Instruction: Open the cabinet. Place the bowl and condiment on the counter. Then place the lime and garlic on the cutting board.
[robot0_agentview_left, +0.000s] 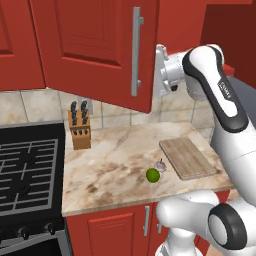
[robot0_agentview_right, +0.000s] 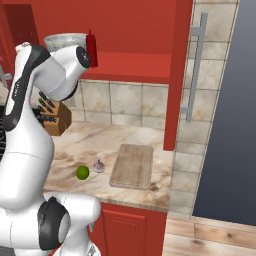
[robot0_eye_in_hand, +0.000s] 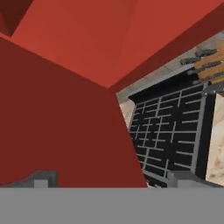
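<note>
Both doors (robot0_agentview_left: 100, 45) of the red wall cabinet stand swung out, the left one partly, its long grey handle (robot0_agentview_left: 136, 50) facing me. Inside, on the shelf, sit the marbled bowl (robot0_agentview_right: 64, 40) and the red condiment bottle (robot0_agentview_right: 91, 47), partly behind my arm. My hand (robot0_agentview_left: 167, 74) is up at the left door's free edge. In the hand view my gripper (robot0_eye_in_hand: 111, 180) is open with nothing between its fingertips (robot0_eye_in_hand: 41, 179), close against a red door panel. On the counter (robot0_agentview_left: 115, 165) the lime (robot0_agentview_left: 153, 175) and garlic (robot0_agentview_left: 160, 165) lie just left of the cutting board (robot0_agentview_left: 187, 157).
A wooden knife block (robot0_agentview_left: 80, 127) stands at the counter's back left. A black gas stove (robot0_agentview_left: 25, 175) adjoins the counter on the left. The open right door (robot0_agentview_right: 179, 75) hangs over the counter's right end, with a dark tall panel (robot0_agentview_right: 225, 125) beyond it.
</note>
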